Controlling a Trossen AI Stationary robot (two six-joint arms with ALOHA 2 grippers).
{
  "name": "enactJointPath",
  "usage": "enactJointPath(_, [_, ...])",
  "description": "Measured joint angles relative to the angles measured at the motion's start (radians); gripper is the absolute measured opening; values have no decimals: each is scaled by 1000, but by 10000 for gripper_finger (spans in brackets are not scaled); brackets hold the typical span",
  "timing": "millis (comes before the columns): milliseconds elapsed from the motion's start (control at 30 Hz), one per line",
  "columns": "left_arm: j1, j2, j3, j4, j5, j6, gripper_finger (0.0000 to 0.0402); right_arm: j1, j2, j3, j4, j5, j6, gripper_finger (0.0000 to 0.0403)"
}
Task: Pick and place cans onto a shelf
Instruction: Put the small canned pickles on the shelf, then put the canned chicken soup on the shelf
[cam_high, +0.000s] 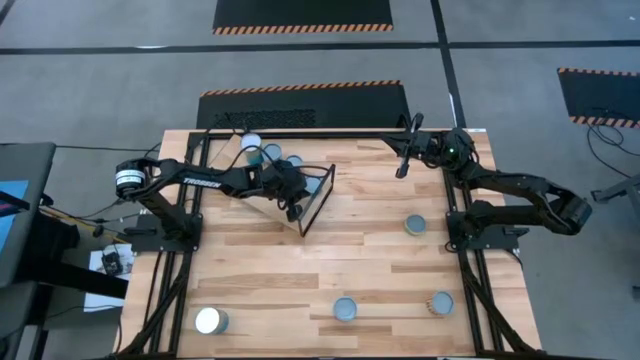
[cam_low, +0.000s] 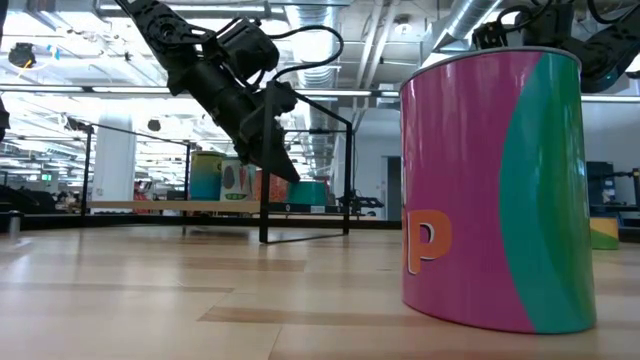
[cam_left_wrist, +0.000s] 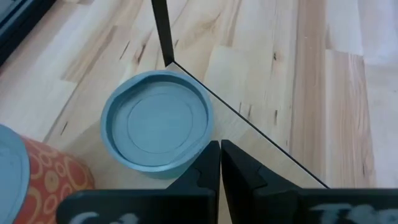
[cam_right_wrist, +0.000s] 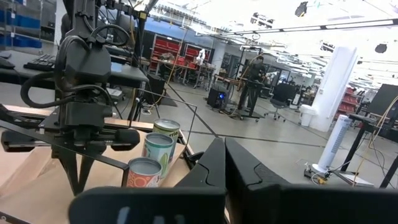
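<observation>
Four cans sit on the shelf (both grippers closed, empty).

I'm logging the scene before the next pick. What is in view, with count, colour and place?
Cans on shelf: four visible, pale-blue and white tops, far left of the table.
Cans on table: four; one right of centre, three along the near edge, one of them white-topped at near left.
Shelf: one, black frame with light-wood board, far left.
Table: one, light planked wood.
Left gripper: jaws shut, empty, over the shelf.
Right gripper: jaws shut, empty, at far right.
</observation>
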Motion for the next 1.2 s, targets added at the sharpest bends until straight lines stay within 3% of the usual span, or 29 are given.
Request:
enactJointPath(733, [3,-8,0,31,-59,32,0,0,0,0,3,0,-4,10])
enactJointPath(1033, [2,-201,-1,-7,-59,60,0,0,0,0,-21,0,-5,10])
enactJointPath(1200, [-1,-323,-67,68,-33,74,0,3,0,0,-47,0,-3,10])
